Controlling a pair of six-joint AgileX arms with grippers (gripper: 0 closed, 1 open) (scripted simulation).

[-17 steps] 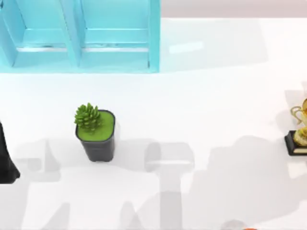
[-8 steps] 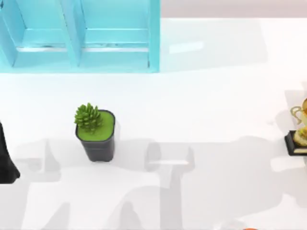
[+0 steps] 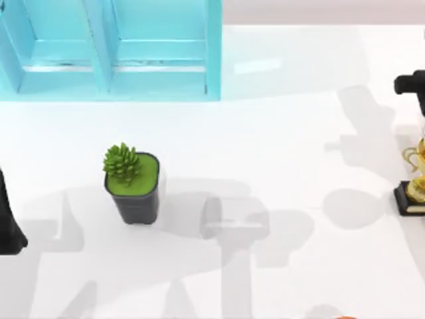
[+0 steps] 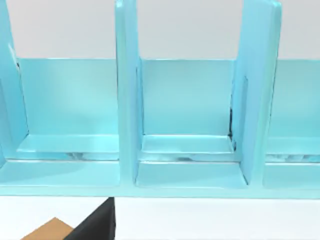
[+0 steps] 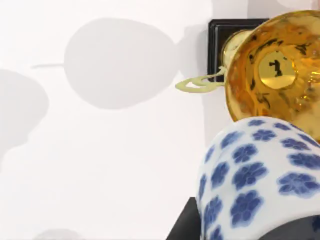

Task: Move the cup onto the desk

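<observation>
The cup, white with blue flowers, sits close to the camera in the right wrist view. My right gripper is shut on it, with a dark finger showing beside its wall. The cup hangs over the golden trophy's bowl, above the glossy white desk. In the top view a black part of my right arm juts in at the right edge, behind the trophy. A round shadow lies on the desk left of the trophy. My left arm is parked at the left edge.
A dark grey plant pot with a green succulent stands at the desk's left middle. The light blue shelf unit spans the back left and faces the left wrist camera. The trophy's black base is at the right edge.
A black part of my right arm has come into the top view at the right edge. The shadows on the desk have shifted toward the back right. The plant pot and left arm have not moved.
</observation>
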